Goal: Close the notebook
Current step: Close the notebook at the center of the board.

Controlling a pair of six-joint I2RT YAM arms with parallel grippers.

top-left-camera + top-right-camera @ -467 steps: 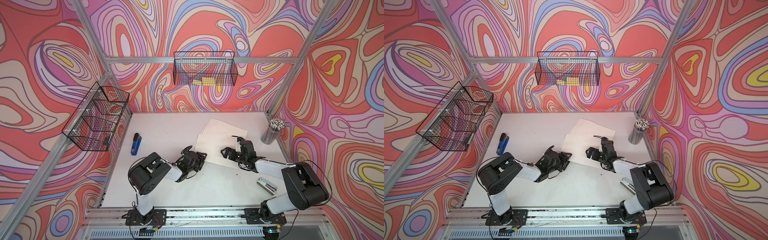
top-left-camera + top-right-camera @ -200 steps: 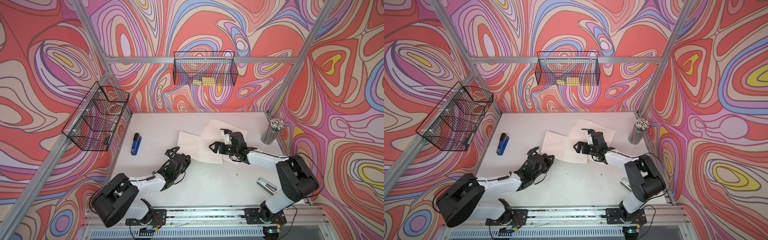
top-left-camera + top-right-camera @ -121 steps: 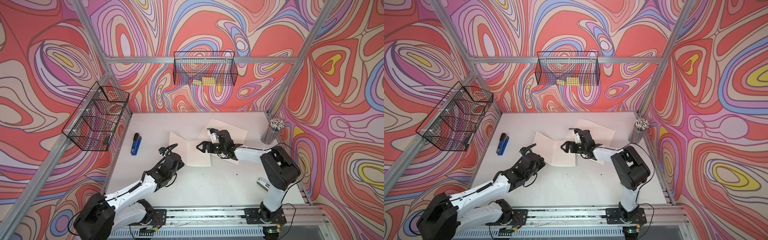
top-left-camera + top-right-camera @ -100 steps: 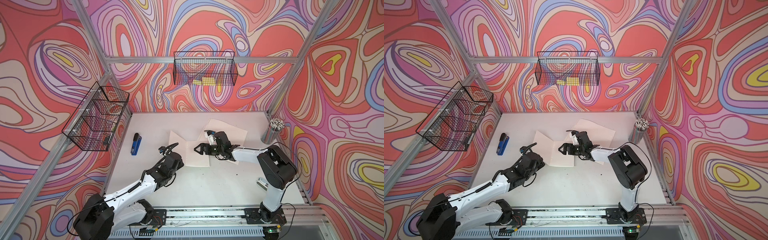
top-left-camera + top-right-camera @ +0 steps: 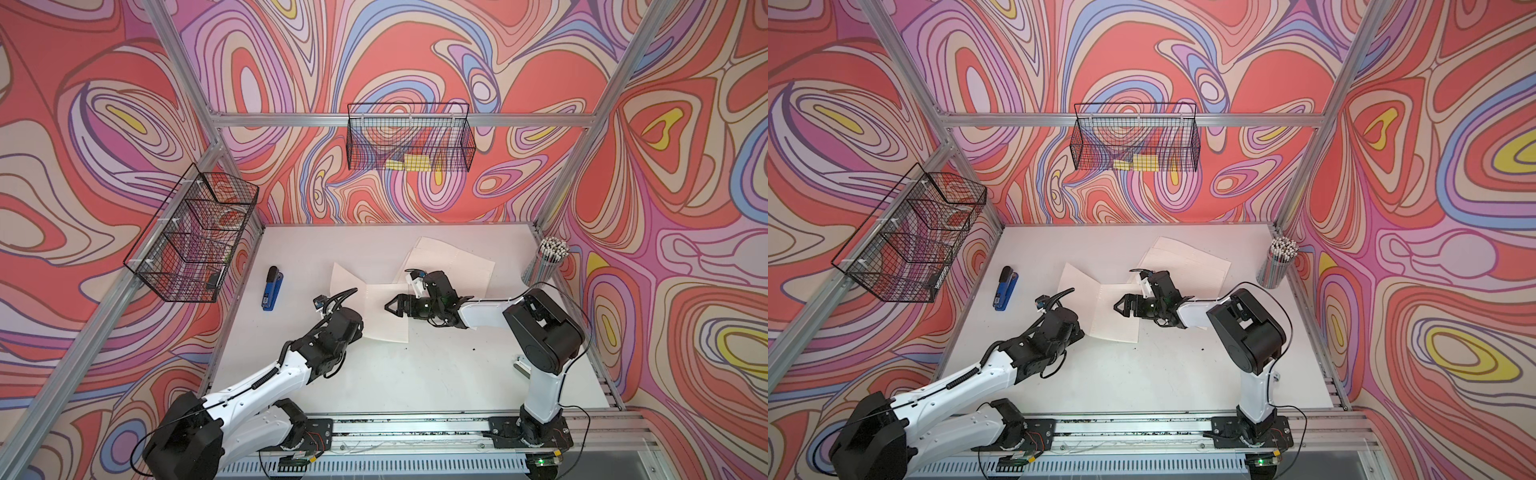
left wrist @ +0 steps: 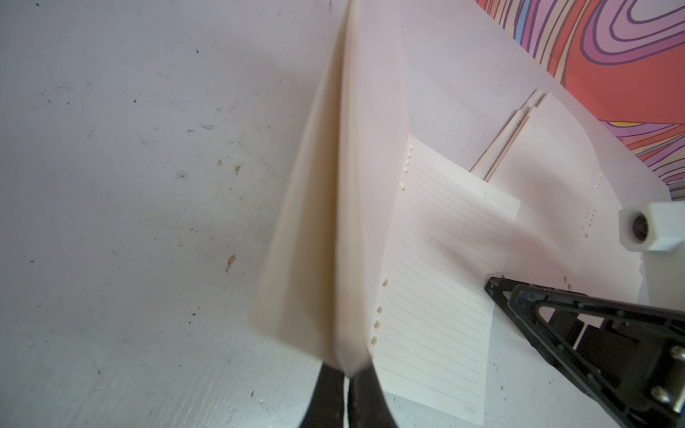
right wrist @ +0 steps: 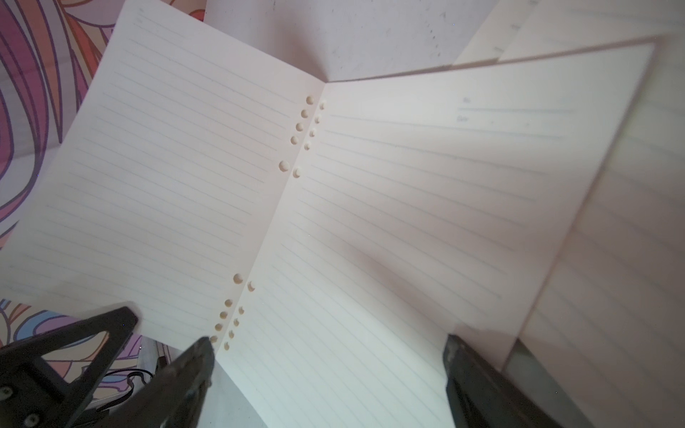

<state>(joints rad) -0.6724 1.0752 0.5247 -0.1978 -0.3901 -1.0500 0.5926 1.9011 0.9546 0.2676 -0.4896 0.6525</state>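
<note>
Leaning in over the bare front worktop (image 5: 415,374), the left fingers (image 6: 356,385) pinch a near corner of the notebook's (image 5: 384,326) left half, which stands tilted up off the surface. Its right half lies flat, mid-worktop. The right fingers (image 5: 395,307) spread wide across that flat page, one tip near the punched holes, one by the outer edge. Just beyond, a second open notebook lies against the notebook's far right corner. Open room runs left toward the stapler (image 5: 272,288); a pencil cup (image 5: 548,259) stands in the far right corner.
</note>
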